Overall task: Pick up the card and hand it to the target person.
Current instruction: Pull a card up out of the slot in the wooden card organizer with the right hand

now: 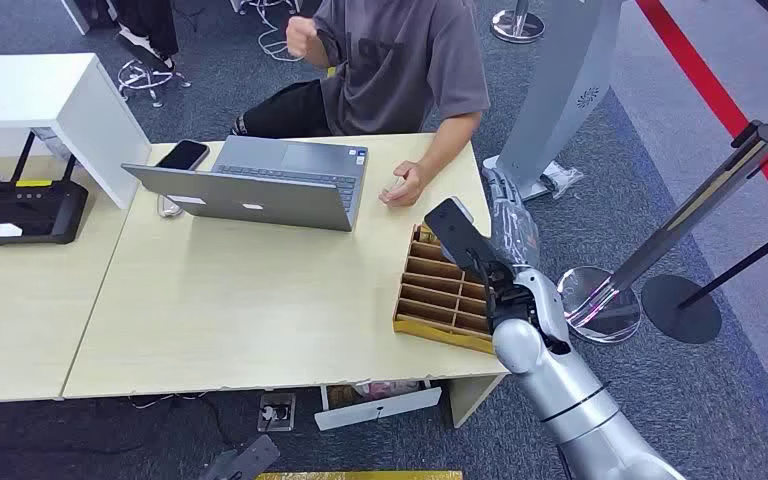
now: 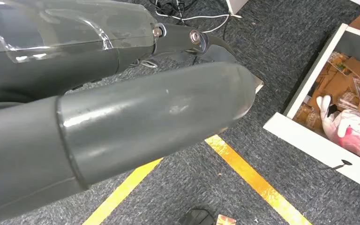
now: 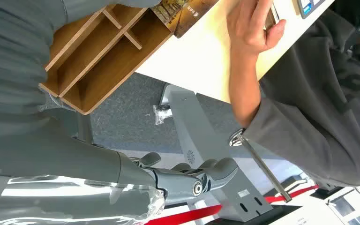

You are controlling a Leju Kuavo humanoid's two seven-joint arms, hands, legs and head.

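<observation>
the right hand point(image 1: 508, 232) hangs in the air just past the far corner of the wooden tray point(image 1: 430, 305), fingers straight and apart, holding nothing. the left hand point(image 2: 122, 117) hangs low over the carpet point(image 2: 272, 154); i cannot tell if it is open or closed. the card point(image 3: 180, 15) sits at the tray's far end, beside and below the right hand, leaning up out of a slot. it looks thin, light and a bit bendy, maybe slippery. best to pinch its top edge, softly. the counter point(image 1: 240, 300) is pale, smooth wood. past the hand, the person's hand point(image 1: 403, 186) rests on the counter near a laptop point(image 1: 260, 180). further off stands a shiny post point(image 1: 700, 205) on grey carpet with a red line.
</observation>
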